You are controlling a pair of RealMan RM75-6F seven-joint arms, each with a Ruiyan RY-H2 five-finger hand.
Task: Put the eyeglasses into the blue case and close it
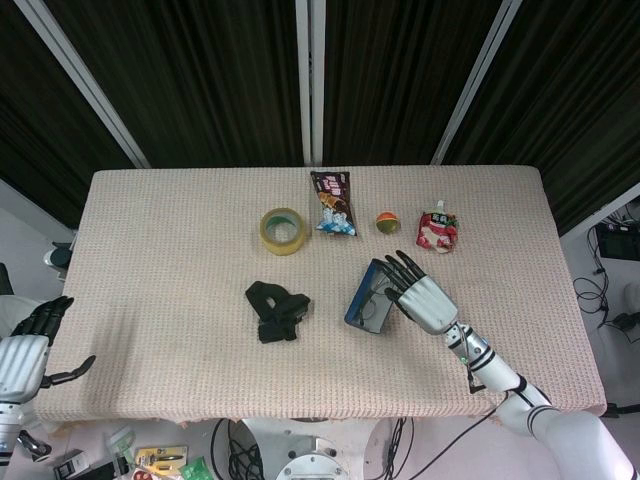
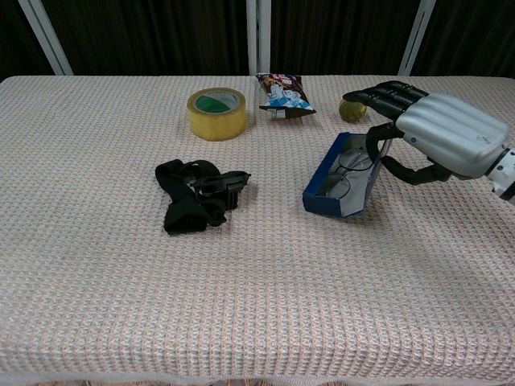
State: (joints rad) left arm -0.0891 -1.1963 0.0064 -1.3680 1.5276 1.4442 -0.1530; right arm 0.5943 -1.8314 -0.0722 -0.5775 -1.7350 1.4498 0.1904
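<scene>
The blue case [image 2: 323, 182] [image 1: 362, 300] lies right of the table's middle, half open, its lid [image 2: 371, 178] tilted up on the right side. The eyeglasses [image 2: 348, 172] lie inside it, thin dark frames showing between body and lid. My right hand [image 2: 441, 133] [image 1: 427, 298] is at the lid: the thumb [image 2: 388, 150] touches the lid's outer side and the index finger hooks over its edge onto the inner side. My left hand [image 1: 27, 349] hangs off the table's near left corner, fingers apart, holding nothing.
A black strap bundle [image 2: 198, 194] lies left of the case. Along the back stand a yellow tape roll [image 2: 216, 112], a snack bag [image 2: 284, 92], a small orange-green ball [image 2: 351, 109] and a red pouch [image 1: 437, 230].
</scene>
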